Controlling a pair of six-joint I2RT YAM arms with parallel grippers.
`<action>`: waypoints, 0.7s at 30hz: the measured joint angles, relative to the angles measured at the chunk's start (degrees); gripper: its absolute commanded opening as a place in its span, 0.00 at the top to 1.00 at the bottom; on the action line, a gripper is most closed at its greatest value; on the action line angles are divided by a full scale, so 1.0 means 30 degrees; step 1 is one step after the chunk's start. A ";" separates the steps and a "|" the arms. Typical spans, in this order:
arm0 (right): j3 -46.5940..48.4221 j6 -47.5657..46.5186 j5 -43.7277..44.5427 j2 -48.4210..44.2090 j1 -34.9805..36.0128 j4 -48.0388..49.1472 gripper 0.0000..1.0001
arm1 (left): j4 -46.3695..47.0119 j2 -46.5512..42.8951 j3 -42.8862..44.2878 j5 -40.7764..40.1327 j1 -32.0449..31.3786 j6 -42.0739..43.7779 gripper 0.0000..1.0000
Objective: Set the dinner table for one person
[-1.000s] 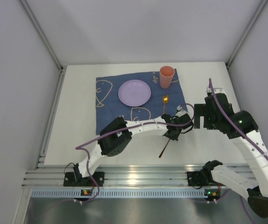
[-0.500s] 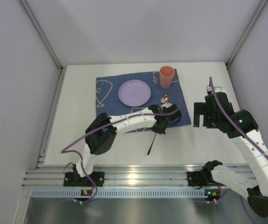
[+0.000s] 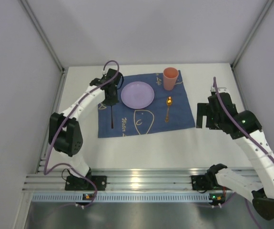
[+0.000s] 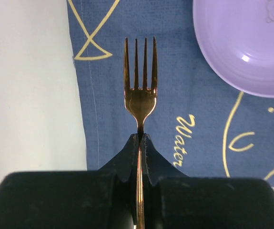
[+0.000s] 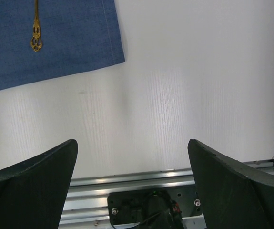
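Fork, copper-toned metal (image 4: 140,95), pinched by left fingers (image 4: 128,160) over dark blue cloth placemat (image 4: 106,102), left of round lilac plate (image 4: 251,43); right fingers (image 5: 34,176) spread. Risk: crooked release could nudge plate.

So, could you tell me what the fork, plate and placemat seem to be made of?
The fork looks like polished metal with a coppery-gold finish: bright reflections run along its tines. The plate seems to be lilac plastic, perhaps melamine: smooth, with a small glossy highlight. The placemat is matte dark blue woven cloth: fine weave and a stitched edge show.
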 measured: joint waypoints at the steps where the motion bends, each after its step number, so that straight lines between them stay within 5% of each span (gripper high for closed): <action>1: 0.0000 0.0007 0.0000 0.0087 0.0000 0.0000 0.00 | 0.0168 0.0342 -0.0007 0.0109 0.0262 0.0284 1.00; 15: -0.0036 0.0124 0.0007 0.0452 -0.0087 -0.0051 0.00 | 0.3519 0.5785 0.0015 0.1399 0.1902 0.1224 0.98; 17: -0.0051 0.0262 0.0000 0.0437 -0.0087 -0.0058 0.00 | 0.3898 0.5814 0.0022 0.1377 0.1902 0.1158 0.83; 21: -0.0386 0.0495 -0.0138 0.0255 -0.0087 -0.0073 0.00 | 0.4393 0.5814 0.0022 0.1224 0.1916 0.1056 0.26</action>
